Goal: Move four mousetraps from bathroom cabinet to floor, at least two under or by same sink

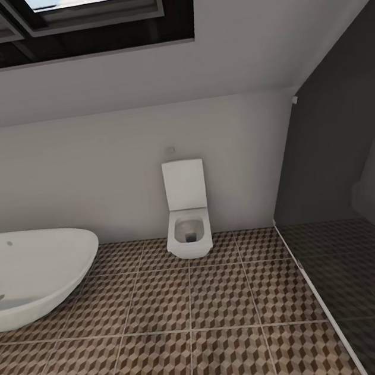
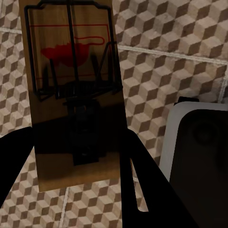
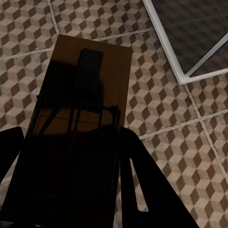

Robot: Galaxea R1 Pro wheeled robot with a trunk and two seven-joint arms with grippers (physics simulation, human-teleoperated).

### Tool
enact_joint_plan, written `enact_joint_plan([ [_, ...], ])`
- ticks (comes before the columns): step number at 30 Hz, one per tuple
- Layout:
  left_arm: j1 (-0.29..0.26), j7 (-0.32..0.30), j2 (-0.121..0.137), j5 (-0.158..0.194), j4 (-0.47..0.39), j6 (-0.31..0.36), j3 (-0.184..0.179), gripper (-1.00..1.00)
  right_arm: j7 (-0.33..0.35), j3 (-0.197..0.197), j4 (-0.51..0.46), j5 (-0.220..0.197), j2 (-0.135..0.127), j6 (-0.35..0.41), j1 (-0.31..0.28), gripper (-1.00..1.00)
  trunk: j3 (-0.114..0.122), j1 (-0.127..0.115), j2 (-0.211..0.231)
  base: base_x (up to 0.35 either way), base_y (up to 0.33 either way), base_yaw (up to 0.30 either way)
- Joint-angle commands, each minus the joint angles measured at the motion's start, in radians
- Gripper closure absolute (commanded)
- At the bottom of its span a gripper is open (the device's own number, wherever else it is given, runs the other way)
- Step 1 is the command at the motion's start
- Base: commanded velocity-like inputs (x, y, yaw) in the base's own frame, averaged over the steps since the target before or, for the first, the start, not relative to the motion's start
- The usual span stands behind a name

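Left gripper clenched on a mousetrap, the board standing out beyond the jaws over the bathroom floor; right gripper likewise grasping a second mousetrap between its jaws, above the patterned tiles; head view: white bathtub, square toilet, dark skylight.

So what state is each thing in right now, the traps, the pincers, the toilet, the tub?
Left pincer: shut on a mousetrap, above the floor.
Right pincer: shut on a second mousetrap.
Toilet: lid up.
Bathtub: looks empty.
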Motion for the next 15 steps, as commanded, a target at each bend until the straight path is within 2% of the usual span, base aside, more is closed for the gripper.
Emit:
enact_joint_plan([
  [1,-0.001,0.006,-0.001,-0.002,0.003,-0.003,-0.007,1.0,-0.009,0.009,0.0,-0.002,0.0,-0.002,-0.001,1.0,-0.002,0.001,-0.002,0.0,0.0,0.0],
  [15,-0.001,0.006,-0.001,-0.002,0.003,-0.004,-0.007,1.0,-0.009,0.009,0.0,-0.002,0.0,-0.002,-0.001,1.0,-0.002,0.001,-0.002,0.0,0.0,0.0],
])
